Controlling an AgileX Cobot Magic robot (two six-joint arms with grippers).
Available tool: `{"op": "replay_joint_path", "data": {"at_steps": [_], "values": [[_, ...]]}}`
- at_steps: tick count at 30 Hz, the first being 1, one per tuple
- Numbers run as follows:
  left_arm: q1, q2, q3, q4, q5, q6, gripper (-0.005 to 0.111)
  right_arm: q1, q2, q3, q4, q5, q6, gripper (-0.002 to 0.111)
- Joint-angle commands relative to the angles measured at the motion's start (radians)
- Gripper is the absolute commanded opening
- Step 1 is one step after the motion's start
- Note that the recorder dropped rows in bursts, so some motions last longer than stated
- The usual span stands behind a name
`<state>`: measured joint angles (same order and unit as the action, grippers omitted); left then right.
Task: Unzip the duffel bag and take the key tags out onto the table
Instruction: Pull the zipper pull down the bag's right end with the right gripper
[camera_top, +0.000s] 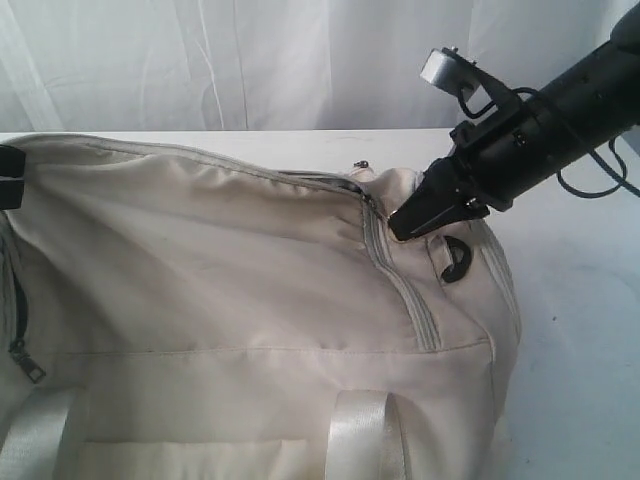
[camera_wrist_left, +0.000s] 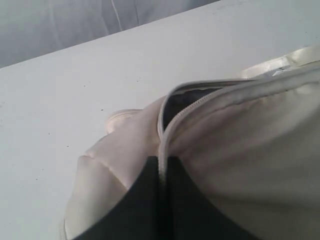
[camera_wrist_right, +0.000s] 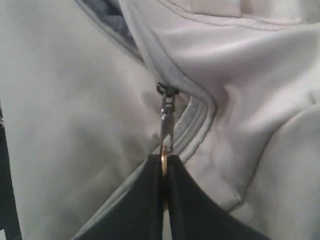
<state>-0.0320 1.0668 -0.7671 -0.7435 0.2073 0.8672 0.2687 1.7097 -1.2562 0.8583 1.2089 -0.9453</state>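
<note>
The cream duffel bag (camera_top: 220, 290) lies across the white table (camera_top: 585, 340) and fills most of the exterior view. My right gripper (camera_top: 400, 226) reaches in from the upper right, near the bag's right end. In the right wrist view it (camera_wrist_right: 164, 159) is shut on the silver zip pull (camera_wrist_right: 166, 112), whose slider sits where the zip bends. Behind the slider the zip gapes and grey lining (camera_wrist_right: 107, 15) shows. My left gripper (camera_wrist_left: 162, 161) is shut on the bag's zip edge (camera_wrist_left: 172, 120) at one end, beside a dark opening (camera_wrist_left: 187, 99). The key tags are hidden.
A black D-ring (camera_top: 456, 260) hangs just below the right gripper. Shiny webbing handles (camera_top: 365, 435) lie on the bag's near side, and a side zip pull (camera_top: 27, 366) is at the left. A white curtain (camera_top: 250, 60) backs the table.
</note>
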Motion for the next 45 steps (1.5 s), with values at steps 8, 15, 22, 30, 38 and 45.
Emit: {"op": "replay_joint_path", "data": {"at_steps": [8,15,22,30,38,45], "values": [[0.009,-0.011,-0.001,-0.011,-0.019,0.001,0.0,-0.008,-0.065,0.114,0.033,0.012,-0.074,0.0],[0.009,-0.011,-0.001,-0.011,-0.003,0.001,0.0,-0.008,-0.105,0.141,0.126,0.012,-0.179,0.0],[0.009,-0.04,-0.003,-0.011,0.049,0.027,0.0,-0.008,-0.105,0.141,0.162,0.012,-0.199,0.0],[0.009,-0.083,-0.003,-0.013,0.054,0.083,0.0,-0.008,-0.105,0.141,0.184,0.012,-0.202,0.0],[0.009,-0.083,-0.003,-0.034,0.056,0.083,0.028,-0.008,-0.105,0.141,0.184,0.012,-0.202,0.0],[0.009,-0.1,-0.041,-0.205,0.105,0.219,0.062,-0.008,-0.105,0.141,0.184,0.012,-0.202,0.0]]}}
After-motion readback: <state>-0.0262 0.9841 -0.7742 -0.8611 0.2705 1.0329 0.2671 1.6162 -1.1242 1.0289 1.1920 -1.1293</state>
